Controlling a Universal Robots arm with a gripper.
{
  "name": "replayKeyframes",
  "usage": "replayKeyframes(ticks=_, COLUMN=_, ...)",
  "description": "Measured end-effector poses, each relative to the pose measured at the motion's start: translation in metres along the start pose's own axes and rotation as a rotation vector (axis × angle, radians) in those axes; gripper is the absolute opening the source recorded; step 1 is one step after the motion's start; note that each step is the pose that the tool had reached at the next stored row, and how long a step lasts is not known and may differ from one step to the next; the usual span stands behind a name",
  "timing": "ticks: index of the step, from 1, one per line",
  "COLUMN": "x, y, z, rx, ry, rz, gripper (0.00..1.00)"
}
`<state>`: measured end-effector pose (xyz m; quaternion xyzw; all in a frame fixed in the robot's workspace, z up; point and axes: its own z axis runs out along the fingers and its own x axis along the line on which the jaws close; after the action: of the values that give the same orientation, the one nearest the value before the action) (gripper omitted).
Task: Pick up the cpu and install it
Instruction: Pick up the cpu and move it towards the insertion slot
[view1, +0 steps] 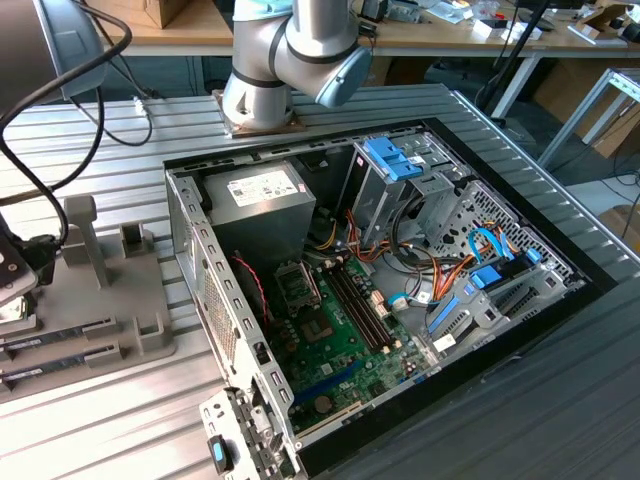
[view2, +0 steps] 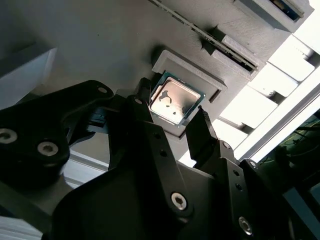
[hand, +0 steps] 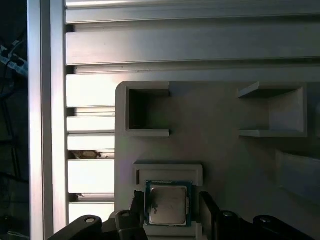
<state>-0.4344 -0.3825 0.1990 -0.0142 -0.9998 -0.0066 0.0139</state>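
Observation:
The cpu (hand: 168, 203) (view2: 175, 100), a small square chip with a pale silvery top, lies flat in a shallow recess of a grey holder (hand: 220, 150). My gripper (hand: 170, 212) (view2: 172, 114) is right over it and open. Its two black fingers (hand: 207, 210) stand one on each side of the chip, with a thin gap still showing on one side. The open computer case (view1: 190, 220) lies at the middle of the exterior view, its motherboard socket (view1: 298, 285) near the power supply. The arm's wrist end (view1: 18, 265) is at that view's far left edge, over the holder (view1: 100, 300).
The grey holder has upright posts (view1: 82, 235) and empty pockets (hand: 145, 112), and dark memory sticks (view1: 60, 335) lie in its slots. Cables (view1: 60, 90) trail over the ribbed metal table (view1: 120, 400). Drive cages (view1: 395, 165) and wire bundles crowd the case's far side.

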Motion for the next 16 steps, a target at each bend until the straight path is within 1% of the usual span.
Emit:
replayKeyframes(ticks=9, x=0.0008, y=-0.0001, z=0.0076, rx=0.0027, ry=-0.0001, rz=0.0, gripper=0.56)
replayKeyframes(ticks=12, x=0.0008, y=-0.0002, z=0.0115, rx=0.004, ry=-0.0002, rz=0.0, gripper=0.56)
replayKeyframes(ticks=16, x=0.0008, y=-0.0002, z=0.0133, rx=0.0044, ry=-0.0002, rz=0.0, gripper=0.56)
